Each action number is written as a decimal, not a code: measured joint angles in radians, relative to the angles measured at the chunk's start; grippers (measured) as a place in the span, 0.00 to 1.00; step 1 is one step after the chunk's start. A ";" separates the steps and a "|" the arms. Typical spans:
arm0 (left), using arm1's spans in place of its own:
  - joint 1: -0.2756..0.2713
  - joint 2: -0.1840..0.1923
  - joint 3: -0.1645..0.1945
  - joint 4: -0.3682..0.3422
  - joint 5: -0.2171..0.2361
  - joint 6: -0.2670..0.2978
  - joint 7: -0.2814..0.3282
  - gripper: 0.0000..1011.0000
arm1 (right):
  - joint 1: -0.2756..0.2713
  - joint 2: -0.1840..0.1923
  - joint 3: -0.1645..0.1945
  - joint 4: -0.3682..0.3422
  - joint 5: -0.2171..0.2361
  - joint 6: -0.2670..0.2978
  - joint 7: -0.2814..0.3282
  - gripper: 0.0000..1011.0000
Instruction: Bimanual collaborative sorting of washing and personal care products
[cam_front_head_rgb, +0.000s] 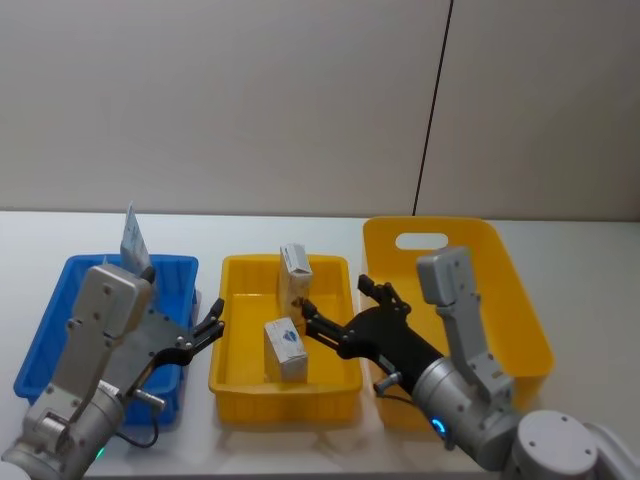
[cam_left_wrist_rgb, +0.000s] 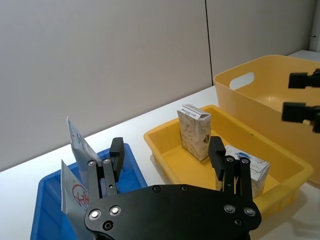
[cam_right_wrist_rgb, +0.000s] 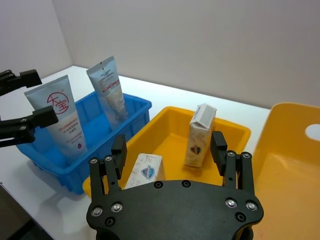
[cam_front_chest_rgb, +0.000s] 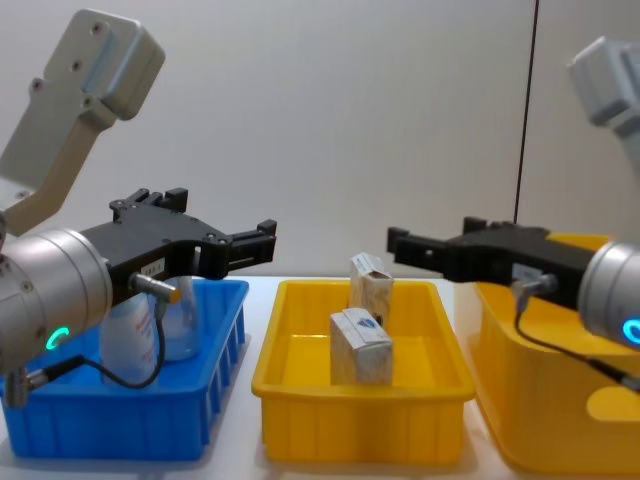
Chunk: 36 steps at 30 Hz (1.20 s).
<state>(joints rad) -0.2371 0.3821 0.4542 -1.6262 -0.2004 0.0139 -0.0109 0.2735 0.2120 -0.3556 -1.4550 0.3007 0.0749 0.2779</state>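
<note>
Two pale squeeze tubes with red print, one (cam_right_wrist_rgb: 62, 117) and another (cam_right_wrist_rgb: 107, 90), stand upright in the blue tray (cam_front_head_rgb: 55, 325). Two small cartons with a blue mark sit in the middle yellow tray (cam_front_head_rgb: 235, 375): one (cam_front_head_rgb: 294, 272) upright at the back, one (cam_front_head_rgb: 285, 350) nearer the front. My left gripper (cam_front_head_rgb: 207, 328) hovers open and holds nothing between the blue tray and the yellow tray. My right gripper (cam_front_head_rgb: 337, 305) hangs open over the yellow tray's right side, close to the cartons, with nothing between its fingers. From the side, both grippers (cam_front_chest_rgb: 262, 243) (cam_front_chest_rgb: 398, 248) stand above the trays' rims.
A large yellow bin (cam_front_head_rgb: 520, 300) with a handle slot stands at the right, beside the middle tray. All three containers sit in a row on a white table (cam_front_head_rgb: 330, 228) in front of a grey wall.
</note>
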 joint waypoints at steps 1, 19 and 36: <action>0.000 0.000 0.000 0.000 0.000 0.000 0.000 0.99 | 0.003 -0.004 -0.002 0.006 0.000 0.001 0.000 0.99; 0.000 0.000 0.000 0.000 0.000 0.000 0.000 0.99 | 0.046 -0.084 -0.052 0.101 -0.032 0.052 -0.019 0.99; 0.000 0.000 0.000 0.000 0.000 0.000 0.000 0.99 | 0.044 -0.135 -0.072 0.117 -0.073 0.144 -0.087 0.99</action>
<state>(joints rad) -0.2371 0.3822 0.4542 -1.6262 -0.2004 0.0138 -0.0109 0.3173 0.0775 -0.4276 -1.3382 0.2277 0.2191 0.1909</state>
